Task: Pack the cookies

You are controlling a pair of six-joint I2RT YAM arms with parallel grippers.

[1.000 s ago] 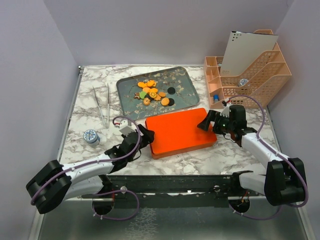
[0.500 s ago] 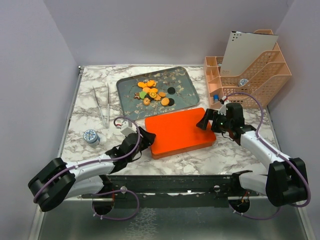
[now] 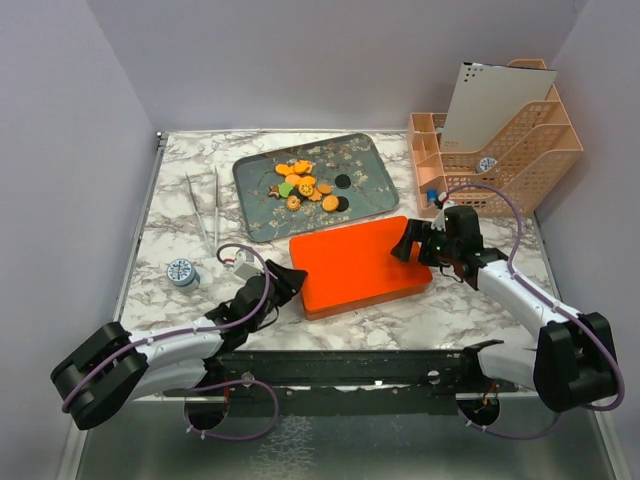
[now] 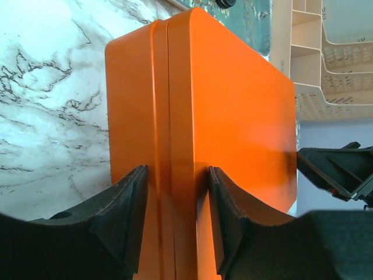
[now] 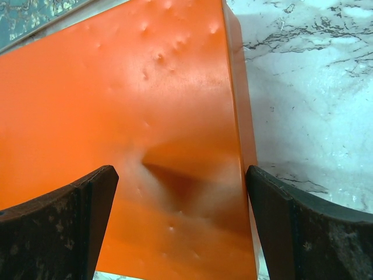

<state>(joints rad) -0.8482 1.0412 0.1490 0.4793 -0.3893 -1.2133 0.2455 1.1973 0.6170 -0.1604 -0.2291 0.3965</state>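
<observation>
The cookies (image 3: 305, 187), mostly round orange ones with a green and two black, lie heaped on a grey patterned tray (image 3: 370, 165) at the back. A flat closed orange box (image 3: 355, 262) lies in front of the tray. My left gripper (image 3: 285, 280) is at the box's left edge. In the left wrist view its fingers (image 4: 131, 204) press that edge of the box (image 4: 233, 105) from both sides, across the lid seam. My right gripper (image 3: 412, 243) hovers open over the box's right end, and in the right wrist view its gripper (image 5: 182, 175) straddles the box's lid (image 5: 128, 105) near one corner.
A pair of tweezers (image 3: 205, 210) and a small round blue-white item (image 3: 181, 272) lie at the left. A peach desk organizer (image 3: 500, 150) with a white sheet (image 3: 490, 100) stands at the back right, close behind my right arm.
My left gripper has slid onto the box's left edge and narrowed onto it. My right gripper has stayed over the box's right end, still open.
</observation>
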